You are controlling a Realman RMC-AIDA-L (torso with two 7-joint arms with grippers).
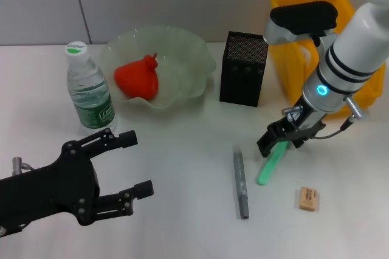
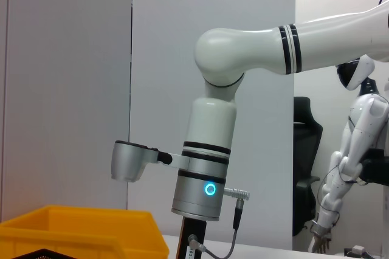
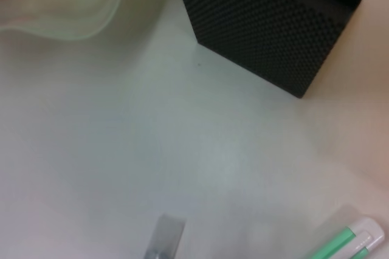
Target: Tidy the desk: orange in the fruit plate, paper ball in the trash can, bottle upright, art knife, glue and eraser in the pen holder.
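Note:
The orange [image 1: 137, 79] lies inside the pale green fruit plate [image 1: 196, 49] at the back. Left of the plate, the bottle [image 1: 90, 92] stands upright. The black mesh pen holder [image 1: 243, 67] stands beside the yellow trash can [image 1: 340, 3]. My right gripper [image 1: 284, 140] is low over the table and open, its fingers astride the upper end of the green glue [image 1: 267, 168]. The grey art knife [image 1: 240, 183] lies left of the glue, and the tan eraser [image 1: 307, 199] lies at the front right. My left gripper [image 1: 130, 168] is open at the front left, holding nothing. The paper ball is out of view.
In the right wrist view the pen holder [image 3: 273, 22] is close, with the glue's tip [image 3: 349, 241] and the art knife's end [image 3: 165, 238] at the picture's edge. The left wrist view shows the right arm above the trash can [image 2: 79, 228].

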